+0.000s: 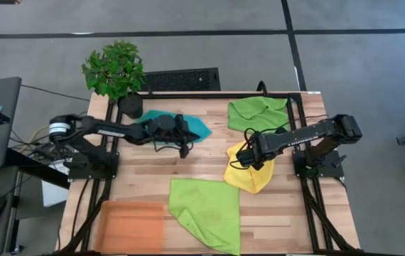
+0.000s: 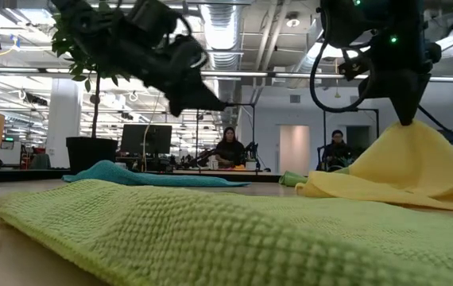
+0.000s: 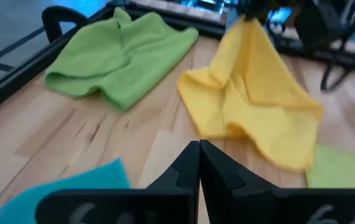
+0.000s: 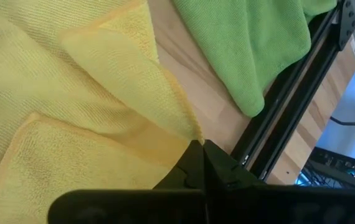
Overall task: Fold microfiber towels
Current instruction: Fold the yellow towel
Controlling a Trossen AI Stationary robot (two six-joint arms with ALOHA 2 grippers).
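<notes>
Dark right gripper (image 2: 407, 119) pinches a corner of the yellow towel (image 1: 249, 173), lifting it into a peak above the wooden table (image 1: 146, 181). Left gripper (image 3: 198, 163), pressed together and empty, hovers beside the teal towel (image 1: 161, 118). Two lime green towels lie on the table: one (image 1: 259, 112) rumpled at the back, one (image 1: 208, 212) in front beside the orange tray (image 1: 131, 224).

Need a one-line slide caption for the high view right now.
Right gripper lifts the yellow towel by a pinched edge; left gripper hovers shut beside the teal towel.
</notes>
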